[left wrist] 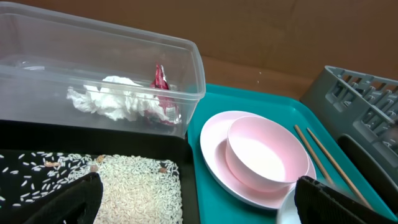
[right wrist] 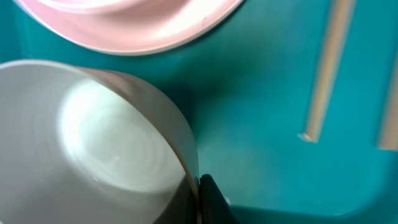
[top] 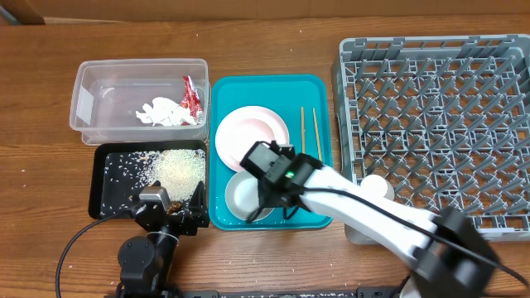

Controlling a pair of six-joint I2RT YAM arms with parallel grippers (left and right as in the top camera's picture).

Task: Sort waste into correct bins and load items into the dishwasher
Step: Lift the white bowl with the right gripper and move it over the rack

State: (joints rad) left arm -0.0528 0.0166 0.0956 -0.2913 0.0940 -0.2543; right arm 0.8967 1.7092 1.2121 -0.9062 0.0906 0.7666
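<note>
A crumpled white napkin (top: 166, 112) and a red wrapper (top: 191, 93) lie in the clear tub (top: 91, 99); they also show in the left wrist view (left wrist: 118, 99) (left wrist: 160, 81). Beige rice (top: 178, 168) lies in the black tray (top: 112, 194). On the teal tray (top: 319, 91) a pale pink bowl (left wrist: 264, 155) sits on the pink plate (top: 252, 132), beside two chopsticks (top: 308, 131). My right gripper (top: 267, 192) is shut on the rim of a white bowl (top: 242, 197), pinching it (right wrist: 198, 193). My left gripper (top: 170, 211) is open and empty over the black tray's near edge (left wrist: 199, 208).
The large grey dish rack (top: 435, 124) fills the right side, next to the teal tray. A white round shape (top: 377, 187) sits at the rack's near left corner; I cannot tell what it is. The right arm crosses from the lower right.
</note>
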